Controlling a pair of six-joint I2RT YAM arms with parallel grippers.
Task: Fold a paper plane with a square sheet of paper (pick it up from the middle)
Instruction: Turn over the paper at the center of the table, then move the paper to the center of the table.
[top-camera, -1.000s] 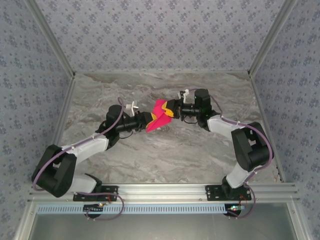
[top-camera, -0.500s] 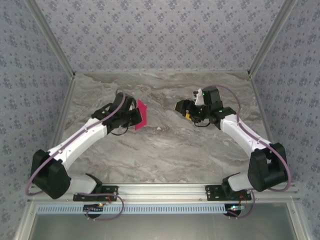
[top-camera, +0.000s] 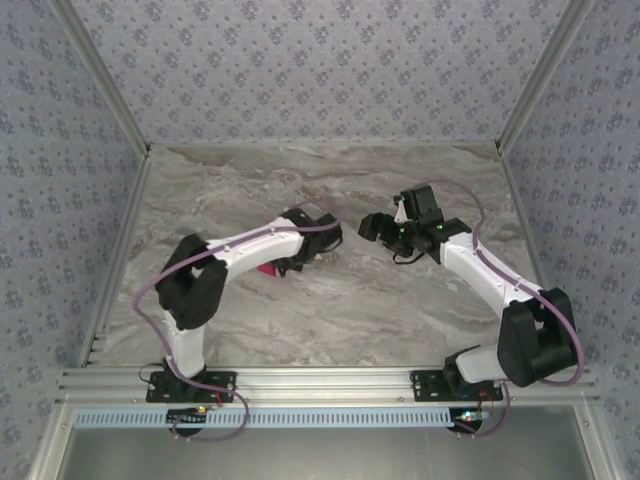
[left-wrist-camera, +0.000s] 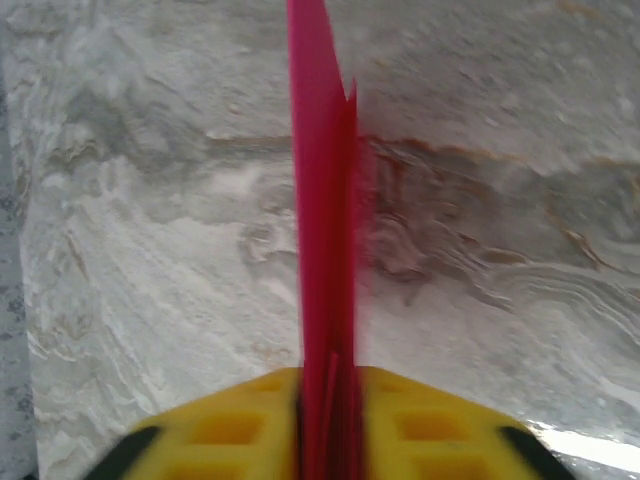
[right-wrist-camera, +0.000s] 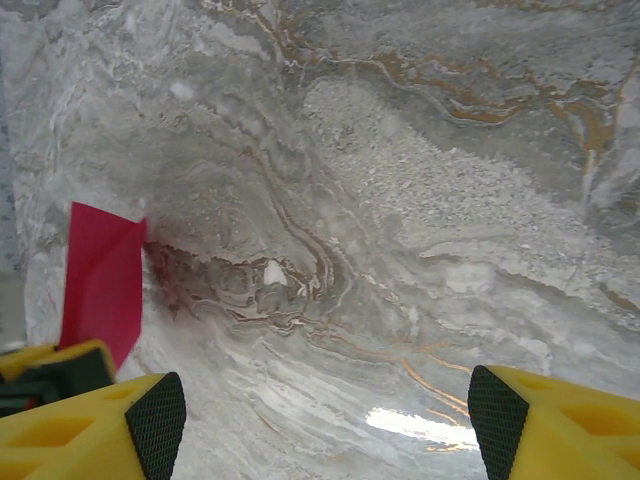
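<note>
Left gripper (left-wrist-camera: 327, 405) — yellow fingers (left-wrist-camera: 225, 425) pressed close together on the folded pink paper (left-wrist-camera: 322, 230), which stood edge-on between them and stuck out past the tips over the marble table (top-camera: 340, 320). Wrist view: paper looked like several thin layers, narrow, its far end cut off at the top of frame. From overhead, a small sliver of pink showed under the left arm (top-camera: 250, 245), left of table centre and low to the surface; could not tell whether it touched the table. Right gripper (right-wrist-camera: 320, 425) — jaws spread wide, nothing between them, bare table below. It sat right of centre, pointed leftward, apart from the left gripper. Right wrist view caught the paper at its left edge, upright, with a yellow finger of the left gripper at its base.
</note>
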